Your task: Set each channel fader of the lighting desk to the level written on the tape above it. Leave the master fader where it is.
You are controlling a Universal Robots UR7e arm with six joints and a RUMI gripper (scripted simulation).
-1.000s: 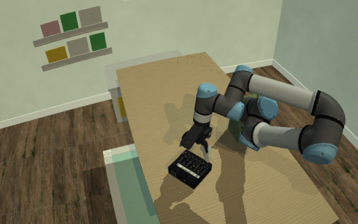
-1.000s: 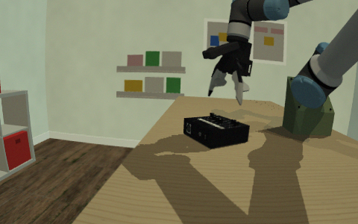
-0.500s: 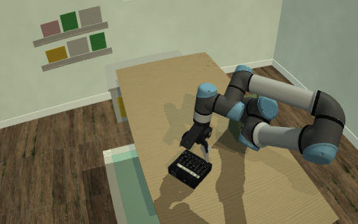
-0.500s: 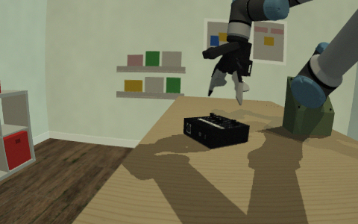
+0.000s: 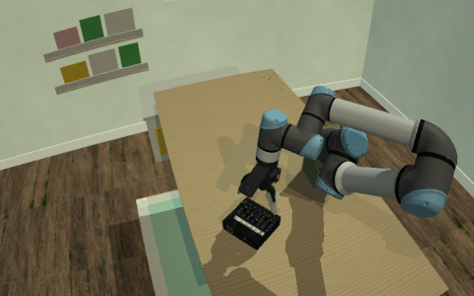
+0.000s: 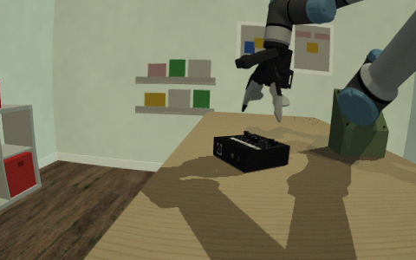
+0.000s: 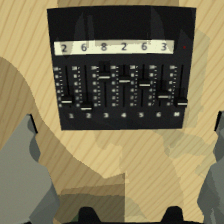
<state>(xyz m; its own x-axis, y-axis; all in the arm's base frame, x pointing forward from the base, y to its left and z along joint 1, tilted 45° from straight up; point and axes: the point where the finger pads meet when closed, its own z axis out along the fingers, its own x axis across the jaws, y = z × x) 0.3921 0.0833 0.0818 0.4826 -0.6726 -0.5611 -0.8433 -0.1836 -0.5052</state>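
Black desk (image 6: 255, 152) is sitting on the table (image 6: 246, 217), under the gripper (image 6: 261, 109). Its fingers are hanging wide open, holding nothing, so the camera is seeing the tape (image 7: 114, 48) numbers and every fader (image 7: 104, 77).

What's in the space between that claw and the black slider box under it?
Nothing: the exterior view shows only air between the open gripper and the lighting desk; it hovers above without touching.
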